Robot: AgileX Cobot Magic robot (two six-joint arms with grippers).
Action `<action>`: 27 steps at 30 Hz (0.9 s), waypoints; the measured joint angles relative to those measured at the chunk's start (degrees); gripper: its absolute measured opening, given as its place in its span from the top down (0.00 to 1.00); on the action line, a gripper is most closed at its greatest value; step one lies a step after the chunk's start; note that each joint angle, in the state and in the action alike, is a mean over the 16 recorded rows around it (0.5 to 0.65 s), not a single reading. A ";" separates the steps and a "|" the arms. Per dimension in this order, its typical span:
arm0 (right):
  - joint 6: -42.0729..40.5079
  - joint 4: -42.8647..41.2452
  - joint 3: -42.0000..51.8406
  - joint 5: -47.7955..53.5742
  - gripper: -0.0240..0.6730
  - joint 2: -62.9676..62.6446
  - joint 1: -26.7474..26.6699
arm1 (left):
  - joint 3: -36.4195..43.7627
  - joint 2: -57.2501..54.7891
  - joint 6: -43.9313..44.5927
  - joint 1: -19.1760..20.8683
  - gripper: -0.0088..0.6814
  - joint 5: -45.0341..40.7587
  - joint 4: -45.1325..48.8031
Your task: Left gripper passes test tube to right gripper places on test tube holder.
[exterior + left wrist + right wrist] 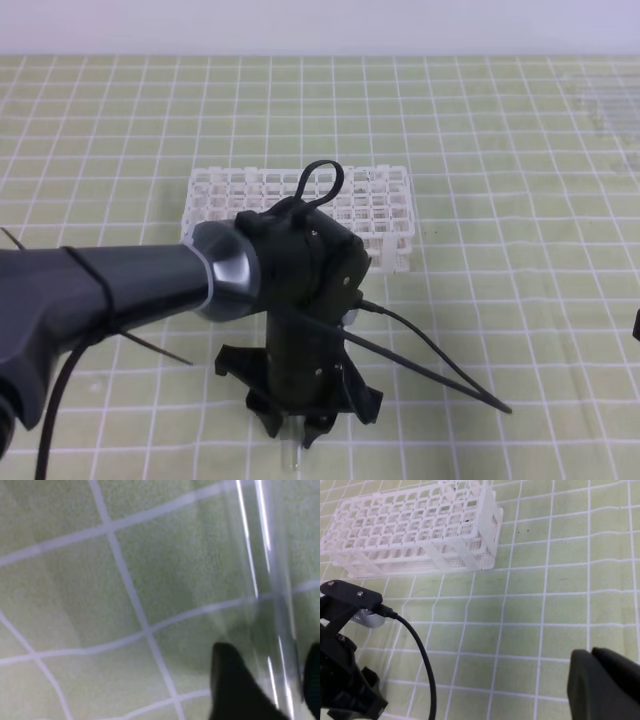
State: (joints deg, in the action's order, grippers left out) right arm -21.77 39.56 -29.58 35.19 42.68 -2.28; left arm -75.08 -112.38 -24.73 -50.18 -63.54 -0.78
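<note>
Test tube point(294, 458) mostly behind left claw point(297, 432)

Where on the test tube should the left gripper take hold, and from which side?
Grip the test tube partway along its length, coming straight down from above, jaws either side. It lies flat on the mat, slim and round, so it could roll or slip. The left gripper is already over it.

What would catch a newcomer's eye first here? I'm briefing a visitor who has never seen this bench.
First, the left gripper, a black two-fingered claw on a dark grey arm, pointing down at the green gridded mat in the front of the high view, its fingers either side of a slim clear glass test tube. Behind it stands the white plastic lattice test tube holder. The right gripper shows only as a dark shape at its own camera's lower right.
</note>
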 joint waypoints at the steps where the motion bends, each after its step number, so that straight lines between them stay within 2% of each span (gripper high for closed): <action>1: -0.01 0.00 0.00 0.00 0.99 0.00 0.00 | -0.02 -0.06 0.00 0.00 0.66 0.05 -0.02; 11: -0.08 0.05 0.00 0.01 0.99 0.00 0.00 | -0.08 -0.04 0.36 0.00 0.86 -0.79 0.39; 20: -0.08 0.15 0.00 0.37 0.99 0.00 0.00 | -0.18 2.31 1.84 0.00 0.87 -2.36 0.69; 27: -0.08 0.46 -0.74 3.26 0.99 0.00 0.00 | -0.14 9.27 4.15 0.01 0.89 -2.78 0.98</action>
State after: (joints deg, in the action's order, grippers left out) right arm -21.85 40.02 -30.31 38.45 42.68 -2.28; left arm -75.23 -103.12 -20.58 -50.17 -66.32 0.21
